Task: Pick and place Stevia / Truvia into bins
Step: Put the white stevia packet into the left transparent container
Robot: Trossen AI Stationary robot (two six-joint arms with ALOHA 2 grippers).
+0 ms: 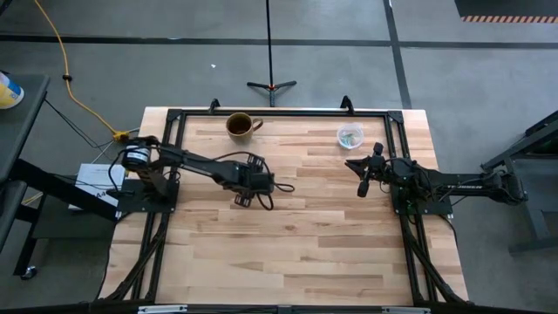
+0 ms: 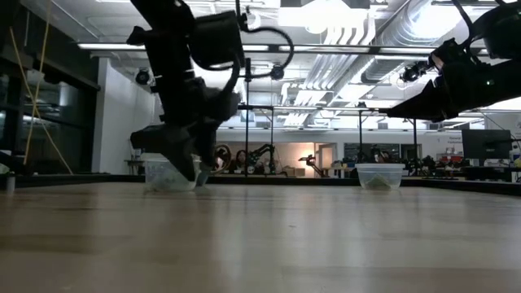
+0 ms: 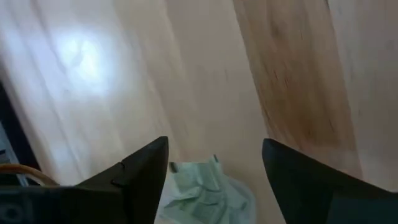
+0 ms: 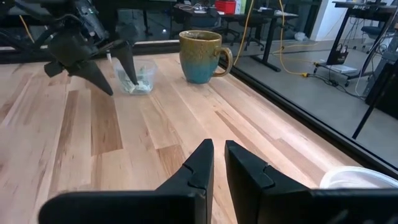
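My left gripper [image 1: 251, 199] hangs open low over the table's middle. Its fingers stand on either side of crumpled pale green Stevia packets [image 3: 199, 193]. In the right wrist view these packets lie in a small clear cup [image 4: 138, 78], and one left finger is right at the cup's rim. I cannot tell whether it touches. That cup also shows behind the fingers in the low view [image 2: 167, 175]. A second clear cup [image 1: 350, 136] with green packets stands near the far right corner. My right gripper [image 4: 217, 146] is shut and hovers just near of it.
A brown ceramic mug [image 1: 240, 125] with a handle stands near the far edge, left of centre, and to the right of the left cup in the right wrist view [image 4: 202, 56]. The black frame rails [image 1: 279, 112] border the table. Bare wood spans the near half [image 1: 288, 262].
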